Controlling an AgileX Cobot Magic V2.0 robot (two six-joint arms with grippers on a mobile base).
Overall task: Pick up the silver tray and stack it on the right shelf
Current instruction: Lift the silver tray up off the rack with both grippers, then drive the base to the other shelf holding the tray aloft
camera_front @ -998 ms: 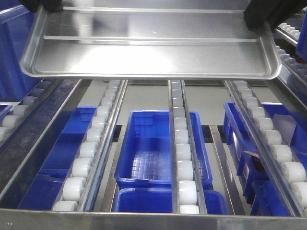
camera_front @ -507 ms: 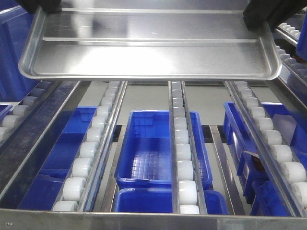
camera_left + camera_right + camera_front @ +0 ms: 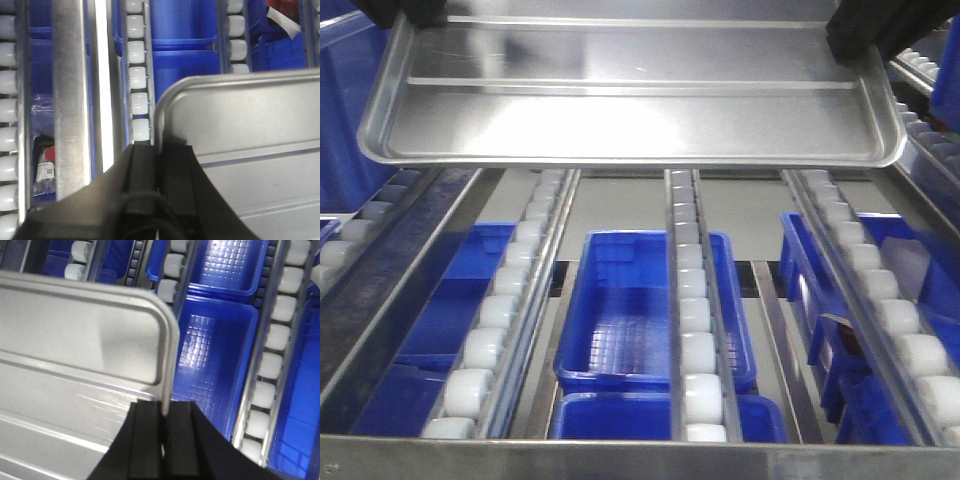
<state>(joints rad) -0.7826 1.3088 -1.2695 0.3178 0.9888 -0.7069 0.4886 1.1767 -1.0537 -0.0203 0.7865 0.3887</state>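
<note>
Left gripper [image 3: 160, 156] and right gripper [image 3: 163, 412] (one per end) clamp the tray [image 3: 630, 105] over the shelf [image 3: 695, 345]; next, carry it level to the right.

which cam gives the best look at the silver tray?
Exterior front-facing: nearly the whole silver tray, both ribs, above the roller rails. Left wrist shows only one corner with the left gripper clamped on its rim; right wrist, the opposite corner and right gripper.

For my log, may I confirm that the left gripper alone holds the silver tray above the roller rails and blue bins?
Not quite: both grippers hold it. The right wrist view shows the right gripper clamped on the rim of the silver tray, as the left gripper is on the opposite rim. The rest stands.
</note>
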